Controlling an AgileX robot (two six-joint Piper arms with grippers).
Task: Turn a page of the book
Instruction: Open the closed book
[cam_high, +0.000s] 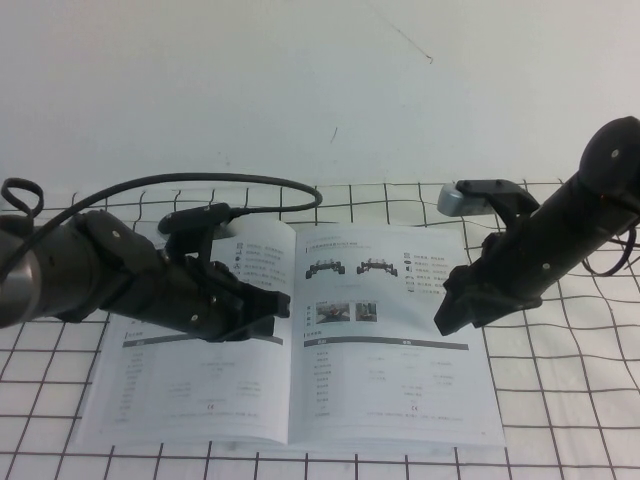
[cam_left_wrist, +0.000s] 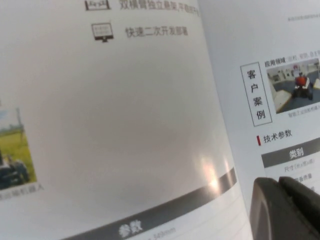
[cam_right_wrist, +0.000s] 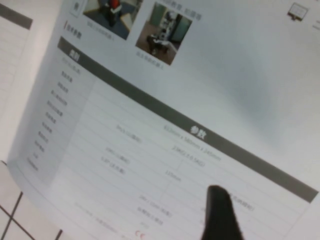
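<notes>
High view: an open book (cam_high: 290, 340) lies flat on a white table (cam_high: 300, 90) marked with a black grid, at 6 o'clock in the scene. The left gripper (cam_high: 268, 312) reaches in from 9 o'clock and hovers over the left-hand leaf, its tip close to the spine; whether its jaws are apart or together cannot be told. The right gripper (cam_high: 452, 312) reaches in from 3 o'clock and sits over the outer part of the page (cam_high: 395, 340), the right-hand leaf with 2 small dark chassis pictures, 2 photos and a grey-barred table. Its jaws stand wide and hold nothing.

Left wrist view: glossy leaves fill the frame, with a black fingertip (cam_left_wrist: 285, 210) near the spine.

Right wrist view: 1 dark fingertip (cam_right_wrist: 220, 215) hangs over the page's printed table (cam_right_wrist: 150, 150).
</notes>
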